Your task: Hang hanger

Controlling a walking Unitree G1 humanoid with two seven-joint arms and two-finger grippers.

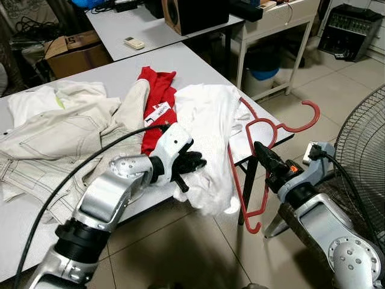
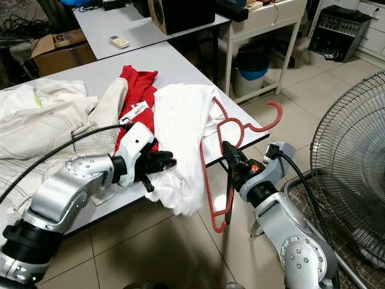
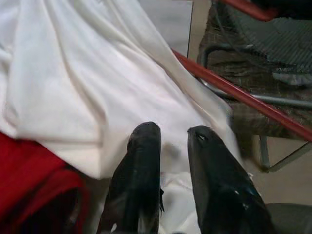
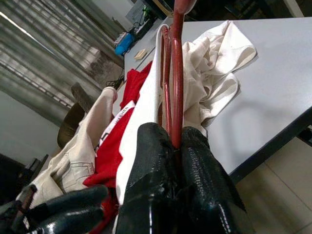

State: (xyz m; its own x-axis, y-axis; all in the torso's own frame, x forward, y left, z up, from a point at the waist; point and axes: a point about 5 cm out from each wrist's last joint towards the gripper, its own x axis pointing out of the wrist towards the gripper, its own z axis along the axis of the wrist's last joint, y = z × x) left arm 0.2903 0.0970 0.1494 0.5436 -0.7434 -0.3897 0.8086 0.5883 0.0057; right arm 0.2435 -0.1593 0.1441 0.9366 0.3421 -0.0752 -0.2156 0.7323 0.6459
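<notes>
Right gripper (image 1: pixel 260 150), at about 4 o'clock in the head view, is clamped on one arm of the red hanger (image 1: pixel 264 128); its wrist camera shows both black fingers (image 4: pixel 148 165) pressed tight around the red bar. From that grip the hanger's long axis runs from 7 o'clock, where its lower corner hangs off the table edge above the tiled floor (image 1: pixel 180 241), up toward 1 o'clock, where the open hook (image 1: pixel 310 114) curls out past the table's corner. Part of the frame lies against the white shirt (image 1: pixel 207 120).

Left gripper (image 1: pixel 191 162), near the picture's centre at about 8 o'clock from the hanger, has its fingers (image 3: pixel 139 161) slightly parted and resting on the white cloth, not pinching it as far as can be seen. The hanger lies at its 3 o'clock, close by, so the right arm is the one in command of it.

Farther back, the grey table (image 1: pixel 198 60) carries a red garment (image 1: pixel 157 99) beside the shirt and cream jeans (image 1: pixel 54 138) at 10 o'clock. A floor fan (image 1: pixel 364 138) stands at 3 o'clock. No rail or hook for hanging can be made out, so the right arm probably has to lift the hanger clear first.
</notes>
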